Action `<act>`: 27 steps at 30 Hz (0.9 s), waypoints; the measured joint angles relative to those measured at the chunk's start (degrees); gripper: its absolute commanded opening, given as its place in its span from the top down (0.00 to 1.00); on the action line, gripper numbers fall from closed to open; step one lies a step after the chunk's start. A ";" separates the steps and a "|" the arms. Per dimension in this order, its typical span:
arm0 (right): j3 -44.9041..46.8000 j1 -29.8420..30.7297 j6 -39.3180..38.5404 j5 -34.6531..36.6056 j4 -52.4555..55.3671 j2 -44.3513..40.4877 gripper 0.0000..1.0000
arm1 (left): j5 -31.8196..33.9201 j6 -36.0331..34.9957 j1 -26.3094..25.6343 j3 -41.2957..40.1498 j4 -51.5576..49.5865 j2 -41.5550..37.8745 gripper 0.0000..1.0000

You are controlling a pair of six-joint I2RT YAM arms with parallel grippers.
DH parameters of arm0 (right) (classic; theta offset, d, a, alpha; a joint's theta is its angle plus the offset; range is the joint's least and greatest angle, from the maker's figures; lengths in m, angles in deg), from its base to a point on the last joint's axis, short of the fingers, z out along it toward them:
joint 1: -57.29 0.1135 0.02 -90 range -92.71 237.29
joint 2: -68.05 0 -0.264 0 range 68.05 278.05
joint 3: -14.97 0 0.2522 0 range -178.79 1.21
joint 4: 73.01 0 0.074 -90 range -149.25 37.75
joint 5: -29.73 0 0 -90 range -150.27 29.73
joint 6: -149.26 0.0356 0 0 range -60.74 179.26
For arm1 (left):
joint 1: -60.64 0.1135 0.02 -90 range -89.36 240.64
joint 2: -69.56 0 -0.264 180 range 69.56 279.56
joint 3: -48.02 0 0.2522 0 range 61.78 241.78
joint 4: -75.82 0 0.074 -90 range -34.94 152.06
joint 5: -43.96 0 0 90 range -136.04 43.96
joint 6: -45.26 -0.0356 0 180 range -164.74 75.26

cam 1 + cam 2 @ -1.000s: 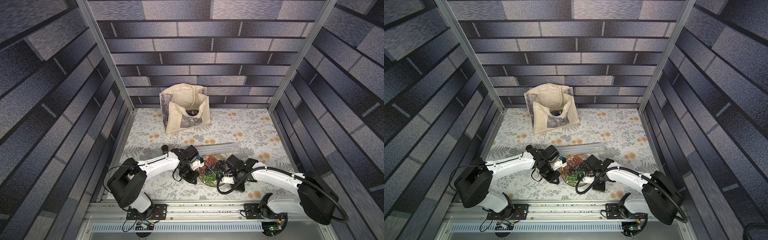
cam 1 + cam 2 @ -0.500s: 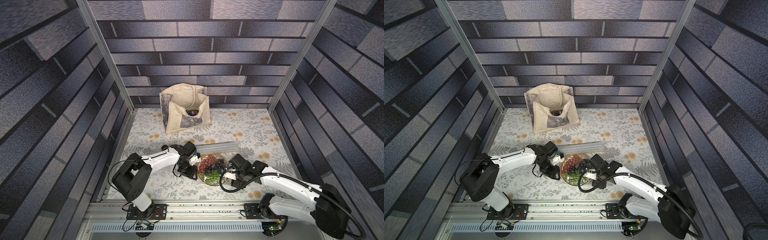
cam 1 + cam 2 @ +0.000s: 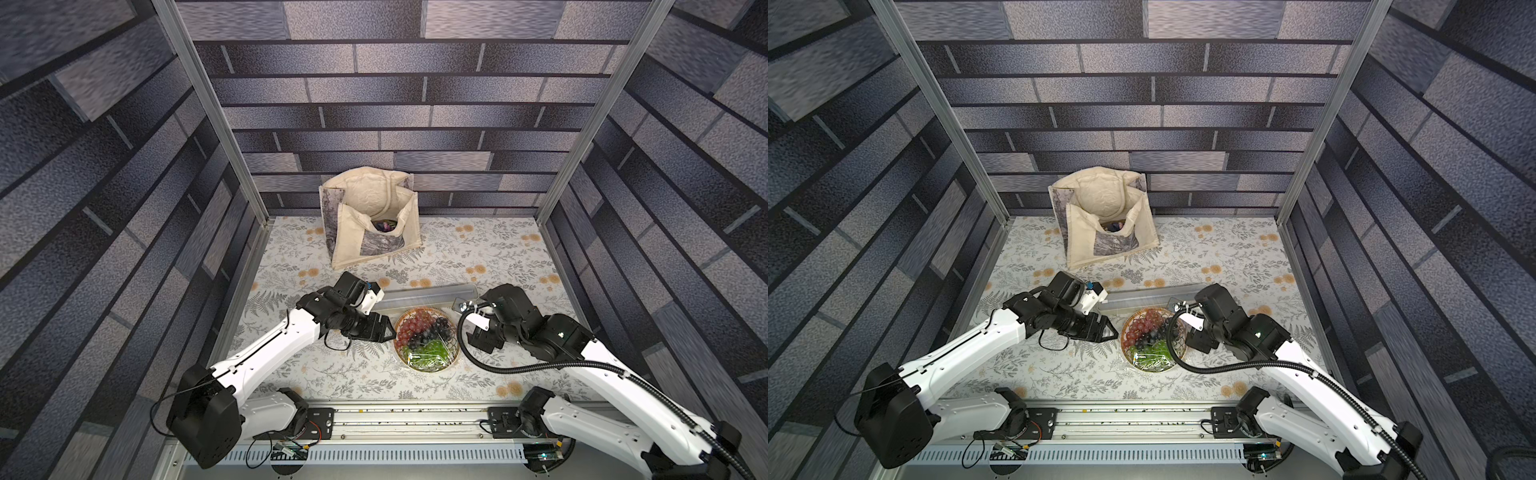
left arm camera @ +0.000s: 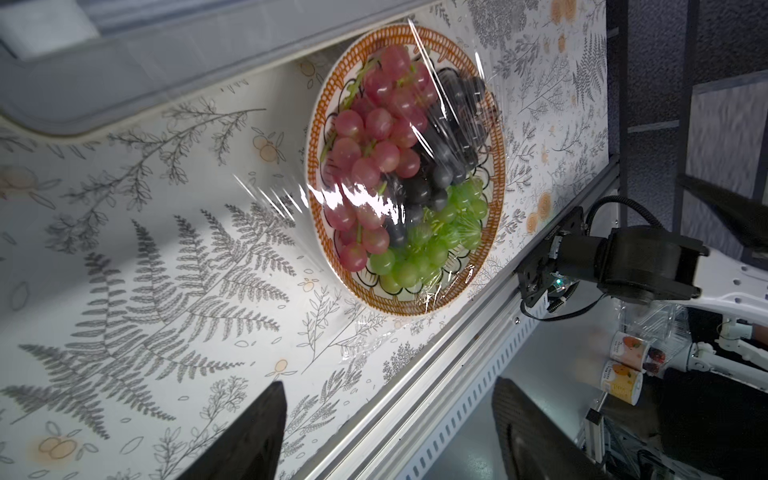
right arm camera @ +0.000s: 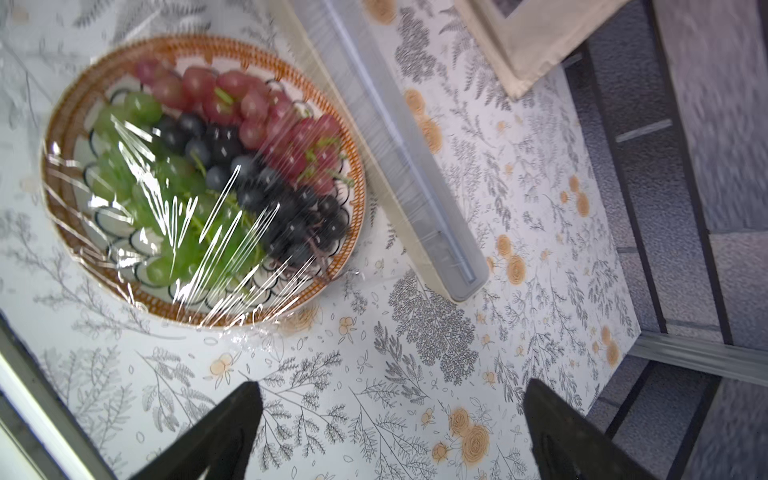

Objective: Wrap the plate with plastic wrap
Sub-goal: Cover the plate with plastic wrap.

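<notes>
The plate [image 4: 496, 166] is sitting between the two arms, the left gripper [image 4: 388, 388] just beside one edge and the right gripper [image 5: 392, 385] beside the opposite one, both with jaws gaping wide, holding nothing. The plastic wrap [image 4: 365, 203] is lying over the grapes [image 4: 374, 124], loose edges trailing past the rim. The dispenser box [image 3: 424, 296] is lying crosswise just behind; the tote bag [image 3: 370, 220] is standing well clear

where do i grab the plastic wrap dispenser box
Take the dispenser box probably at the end sticking out past the plate, from above, jaws across its narrow width: it lies flat and long, with the plate crowding its middle.
</notes>
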 measured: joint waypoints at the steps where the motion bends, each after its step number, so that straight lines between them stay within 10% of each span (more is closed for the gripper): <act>1: -2.03 0.00 3.82 0.07 0.15 1.03 0.00 | -0.13 1.77 -0.76 -0.72 0.07 0.00 0.15; 6: -6.51 -0.76 26.67 -0.94 2.67 6.12 0.00 | -1.46 8.35 -3.78 -3.13 1.05 1.18 0.11; 14: 13.51 -6.12 52.96 -14.58 -0.24 8.85 0.00 | -4.85 11.21 -5.88 -3.13 3.41 9.01 0.07; 27: 21.05 -6.95 67.36 -30.58 -18.53 19.91 0.00 | -9.99 11.78 -8.79 0.07 6.64 18.40 0.08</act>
